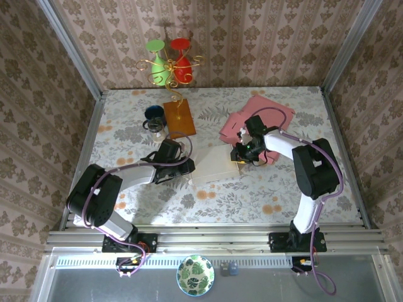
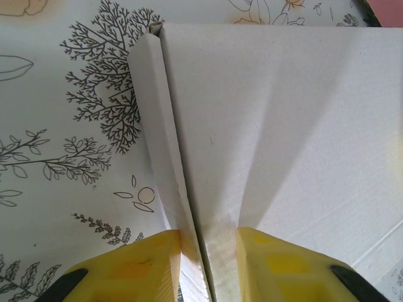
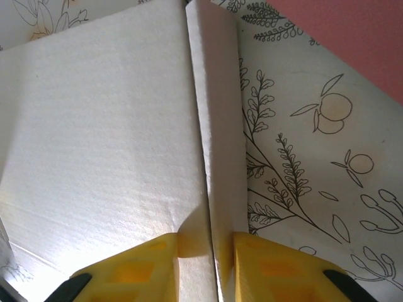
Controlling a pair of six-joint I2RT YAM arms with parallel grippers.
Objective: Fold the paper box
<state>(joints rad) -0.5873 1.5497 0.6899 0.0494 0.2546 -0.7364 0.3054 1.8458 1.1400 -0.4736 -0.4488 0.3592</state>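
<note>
**White paper box (image 1: 213,165) lay mid-table, grippers at both sides.**
The left gripper (image 1: 189,170) was part open around its raised left flap (image 2: 157,126) and the right gripper (image 1: 240,156) around its right flap (image 3: 217,126). Pink cardboard (image 1: 264,110) lay just beyond on the floral tablecloth (image 1: 252,195).

Top external: high, behind arm bases, faces down and forward over whole table (image 1: 252,195); far off.
Left wrist: very close, looks along left gripper (image 2: 209,242) onto paper box (image 2: 283,126) left edge.
Right wrist: equally close, along right gripper (image 3: 206,244), onto right edge.
Shared by all three: paper box, floral table.
</note>
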